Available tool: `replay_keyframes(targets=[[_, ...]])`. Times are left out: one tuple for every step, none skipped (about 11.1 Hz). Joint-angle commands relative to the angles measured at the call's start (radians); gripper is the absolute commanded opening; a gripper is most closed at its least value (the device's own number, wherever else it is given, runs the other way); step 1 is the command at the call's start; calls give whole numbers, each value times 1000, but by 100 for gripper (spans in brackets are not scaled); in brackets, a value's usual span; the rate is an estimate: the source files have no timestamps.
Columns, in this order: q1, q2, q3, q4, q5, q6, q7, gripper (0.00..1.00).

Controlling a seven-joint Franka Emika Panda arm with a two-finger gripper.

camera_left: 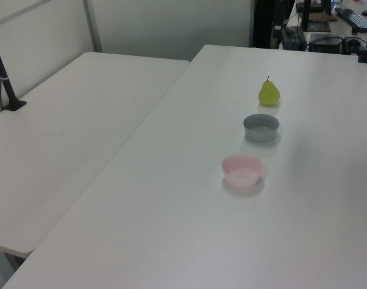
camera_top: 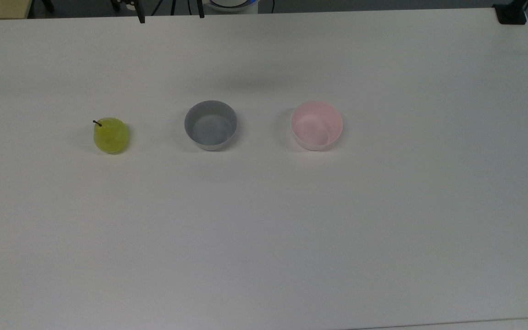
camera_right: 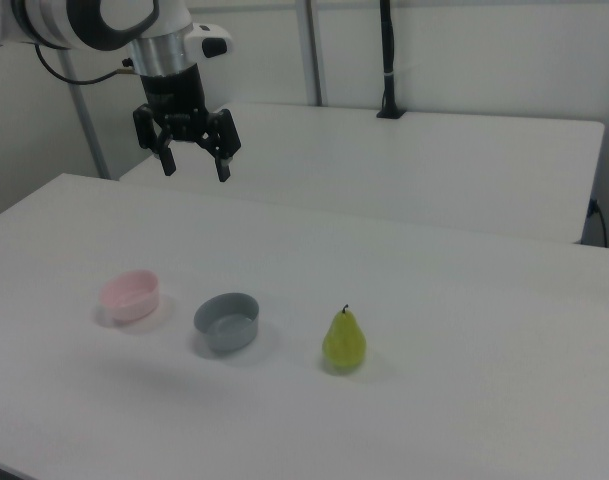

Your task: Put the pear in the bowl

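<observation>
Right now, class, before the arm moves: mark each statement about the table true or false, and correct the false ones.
1. The pear stands upright on the table. True.
2. The grey bowl sits between the pear and the pink bowl. True.
3. The pear lies inside the pink bowl. False: both bowls are empty.
4. The gripper is shut on the pear. False: it hangs open above the table, holding nothing.
5. The two bowls touch. False: they stand apart.
</observation>
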Motion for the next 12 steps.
replay_keyframes(targets=[[18,-23,-16,-23,-3,-4,-2,100],[16,-23,-16,-23,-3,-1,-3,100],[12,-23,-16,-23,-1,4,-3,100],[9,-23,-16,-21,-1,2,-5,100],[10,-25,-16,-21,-10,2,-14,100],[6,-22,-17,-18,-9,2,-23,100],[0,-22,-19,-18,-12,-2,-52,100],[-17,-22,-19,-17,-12,-4,-101,100],[-25,-22,-20,-17,-14,-6,-180,100],[-30,-20,-22,-17,-18,-6,-249,100],[-39,-19,-22,-15,-36,-6,-302,100],[-42,-11,-22,-3,-49,-4,-313,100]])
